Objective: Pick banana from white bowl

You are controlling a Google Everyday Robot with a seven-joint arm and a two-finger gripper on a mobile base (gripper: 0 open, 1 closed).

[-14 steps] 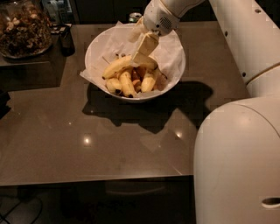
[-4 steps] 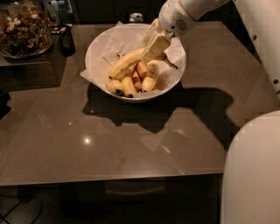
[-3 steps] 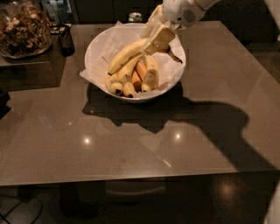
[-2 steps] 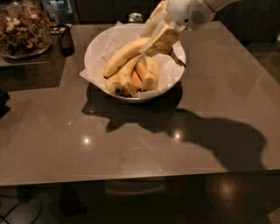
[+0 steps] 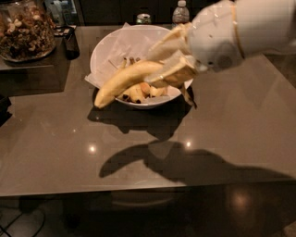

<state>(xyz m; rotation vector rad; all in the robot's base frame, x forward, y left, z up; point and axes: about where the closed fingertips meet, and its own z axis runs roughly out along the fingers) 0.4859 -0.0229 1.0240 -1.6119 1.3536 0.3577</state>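
The long curved yellow banana (image 5: 124, 81) hangs in the air above the white bowl (image 5: 104, 50), its left tip past the bowl's front left rim. My gripper (image 5: 172, 60) is shut on the banana's right end, its fingers (image 5: 178, 74) clamped above and below it. The bowl is lined with crumpled white paper and holds several short stubby bananas (image 5: 138, 92) under the lifted one. The gripper and banana hide the bowl's right side.
A glass jar of nuts (image 5: 25, 30) stands at the back left beside a dark object (image 5: 69, 39). A water bottle (image 5: 181, 11) and a small can (image 5: 144, 18) stand behind the bowl. The dark table (image 5: 138, 148) shows the arm's shadow in front.
The gripper has risen out of the bowl toward the camera, carrying the long banana up with it. The short bananas stayed in the bowl.
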